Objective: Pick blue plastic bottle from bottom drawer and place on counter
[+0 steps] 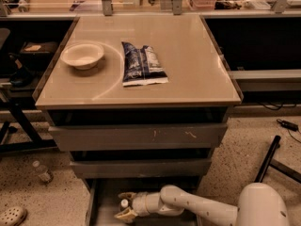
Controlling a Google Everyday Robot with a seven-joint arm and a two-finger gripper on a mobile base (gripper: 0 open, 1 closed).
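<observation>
The bottom drawer is pulled out at the foot of the grey cabinet. The blue plastic bottle stands inside it, and only its white cap end shows. My gripper reaches into the drawer from the right. It is open, with one finger above the bottle's cap and one below it. The rest of the bottle is hidden by the gripper. The counter is the glossy beige top above.
A beige bowl and a flat dark-blue pouch lie on the counter. Two wider grey drawers overhang the bottom drawer. Another bottle and a shoe lie on the floor at left. A black pole leans at right.
</observation>
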